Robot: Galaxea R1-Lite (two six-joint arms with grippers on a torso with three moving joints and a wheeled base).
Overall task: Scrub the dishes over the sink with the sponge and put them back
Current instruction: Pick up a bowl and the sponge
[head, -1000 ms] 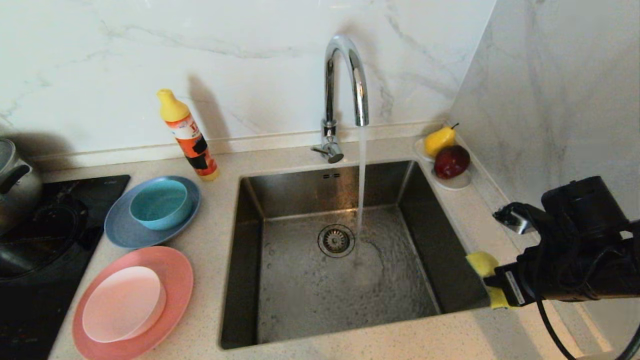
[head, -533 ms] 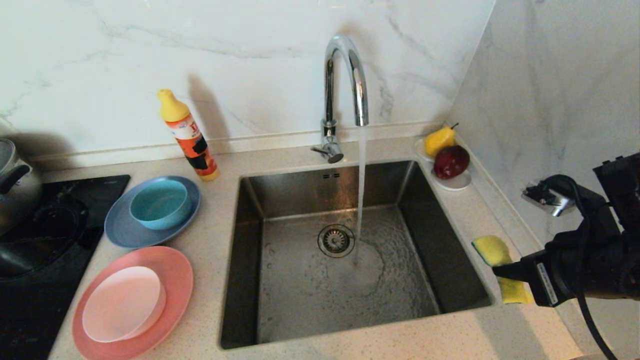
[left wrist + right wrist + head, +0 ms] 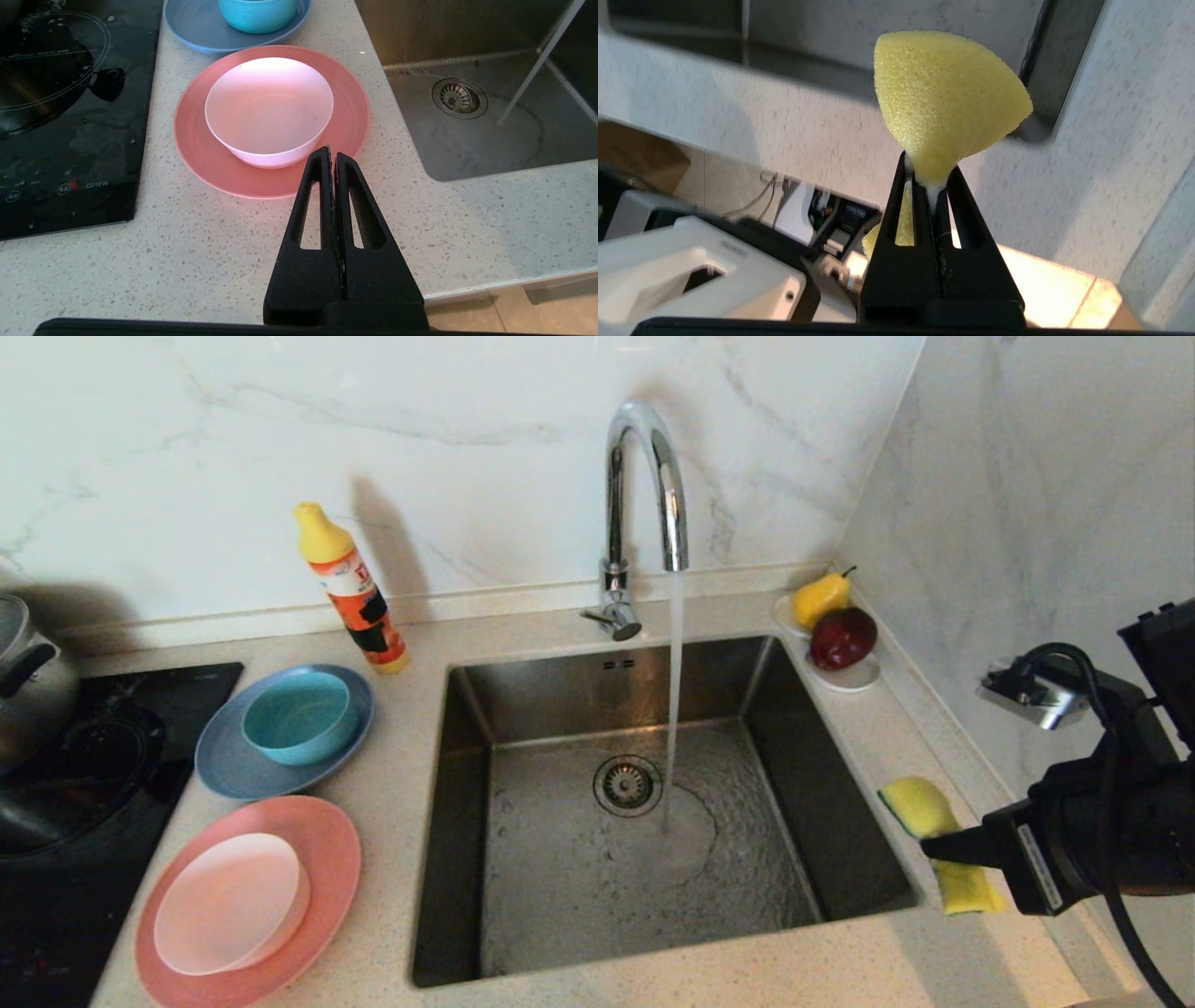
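Right pincer: the right pincer (image 3: 934, 848) reaches in from the right side of the desk (image 3: 653, 985), its black fingers (image 3: 924, 196) clamped on the sponge (image 3: 920, 807) — the yellow foam is pinched thin between the tips and bulges out beyond them.
Sponge: held just beside the sink's right rim, near the front right corner, above the speckled desk rather than over the basin.
Sink: the sink (image 3: 467, 756) has water running into it from the tap (image 3: 644, 485); the stream lands just right of the drain (image 3: 627, 785).
Dishes: left of the sink, the teal bowl (image 3: 301, 716) sits on the grey-blue plate (image 3: 224, 765); nearer the front edge, the pale bowl (image 3: 231, 902) sits on the pink plate (image 3: 331, 859).
Left pincer: the left pincer (image 3: 332, 156) hangs over the desk's front edge, tips pressed together and holding nothing — it points at the pale bowl.
Backdrop: an orange bottle (image 3: 352, 590) stands against the marble wall; a pear (image 3: 822, 598) and an apple (image 3: 843, 637) rest in the corner dish.
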